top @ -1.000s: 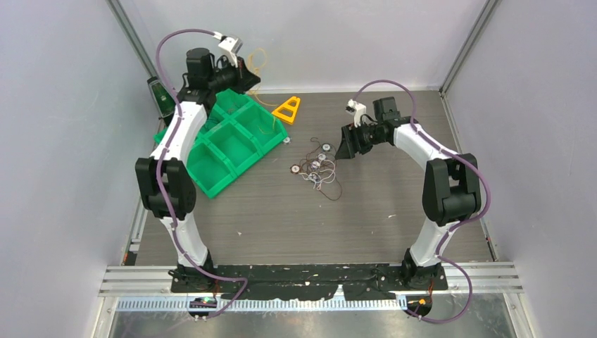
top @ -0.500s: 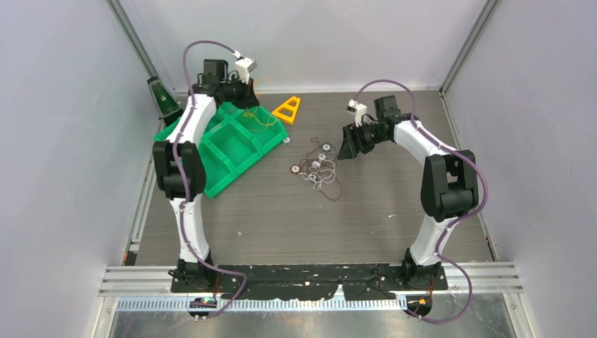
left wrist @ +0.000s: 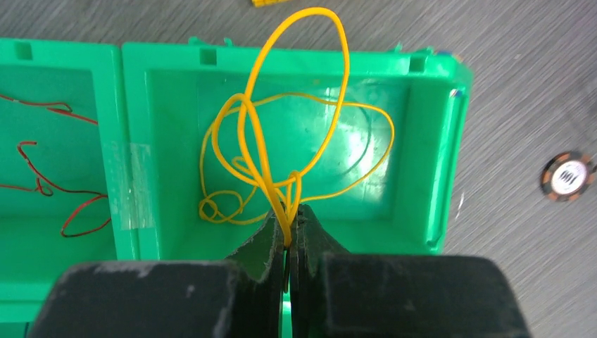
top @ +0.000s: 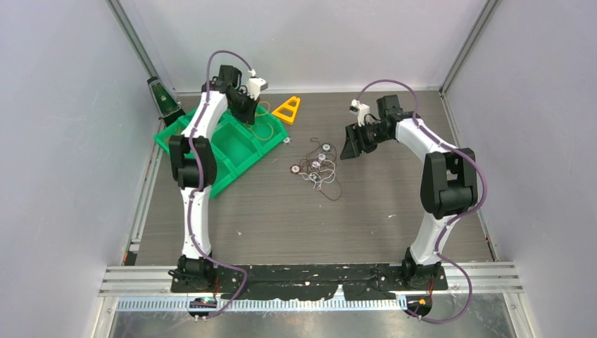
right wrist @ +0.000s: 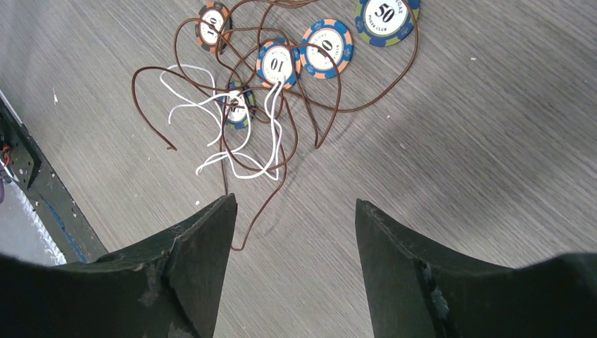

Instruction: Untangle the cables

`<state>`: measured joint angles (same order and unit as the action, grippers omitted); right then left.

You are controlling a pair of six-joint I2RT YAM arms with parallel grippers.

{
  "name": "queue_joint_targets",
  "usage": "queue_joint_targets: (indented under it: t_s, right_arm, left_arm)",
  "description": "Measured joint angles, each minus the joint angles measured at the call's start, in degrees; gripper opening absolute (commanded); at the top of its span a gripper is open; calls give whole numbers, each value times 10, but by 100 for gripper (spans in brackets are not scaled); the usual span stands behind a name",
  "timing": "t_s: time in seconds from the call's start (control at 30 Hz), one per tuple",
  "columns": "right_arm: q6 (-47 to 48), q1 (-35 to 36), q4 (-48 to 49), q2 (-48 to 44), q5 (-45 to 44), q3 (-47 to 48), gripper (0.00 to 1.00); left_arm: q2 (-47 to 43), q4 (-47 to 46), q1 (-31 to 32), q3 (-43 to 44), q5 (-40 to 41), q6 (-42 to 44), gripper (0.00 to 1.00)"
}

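Note:
My left gripper [left wrist: 287, 211] is shut on a looping yellow cable [left wrist: 296, 105] and holds it over the right-end compartment of the green bin [left wrist: 422, 127]; in the top view it [top: 248, 111] hangs over the bin [top: 211, 179]. A red cable [left wrist: 49, 186] lies in the compartment to the left. My right gripper [right wrist: 296, 204] is open and empty above the table, just short of a tangle of dark brown cable [right wrist: 331, 77] and white cable [right wrist: 211, 113]. That tangle [top: 318, 169] lies mid-table, left of the right gripper [top: 350, 148].
Several ringed discs [right wrist: 325, 48] lie among the tangle, and one [left wrist: 567, 177] lies right of the bin. An orange triangular piece [top: 287, 109] sits behind the bin. A dark green object [top: 163, 98] stands at the left wall.
My left arm has moved down from behind the bin, bringing the yellow cable over the bin's end compartment. The right gripper has stayed almost still.

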<state>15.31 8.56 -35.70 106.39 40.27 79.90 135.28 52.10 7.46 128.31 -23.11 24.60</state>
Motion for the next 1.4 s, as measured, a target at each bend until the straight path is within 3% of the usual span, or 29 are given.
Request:
queue_joint_targets:
  t_s: [0.17, 0.27, 0.4, 0.57, 0.7, 0.77, 0.93, 1.13, 1.27, 1.4]
  right_arm:
    - [3, 0, -5, 9, 1, 12, 69]
    - [5, 0, -8, 9, 3, 17, 69]
    - [5, 0, -10, 9, 4, 23, 69]
    - [5, 0, -13, 9, 8, 27, 72]
    - [5, 14, -19, 17, -3, 41, 74]
    - [7, 33, -24, 28, -15, 54, 74]
    - [16, 80, -42, 63, -37, 79, 74]
    - [19, 111, -69, 96, -48, 87, 70]
    - [24, 112, -81, 97, -57, 87, 65]
    - [24, 112, -89, 98, -58, 87, 62]
  left_arm:
    - [0, 20, 3, -3, 35, 50, 47]
    - [-3, 24, 5, -6, 45, 75, 61]
    - [-18, 29, 7, -8, 42, 86, 72]
    - [-71, 31, 10, -9, 11, 85, 99]
    - [-145, 13, 11, -53, -35, 67, 100]
    - [-207, -18, 12, -120, -72, 49, 97]
    - [-340, -108, 31, -293, -146, -7, 84]
    - [-379, -226, 105, -460, -217, -87, 59]
    - [-381, -252, 156, -550, -223, -59, 48]
    - [-396, -266, 203, -614, -215, 21, 44]
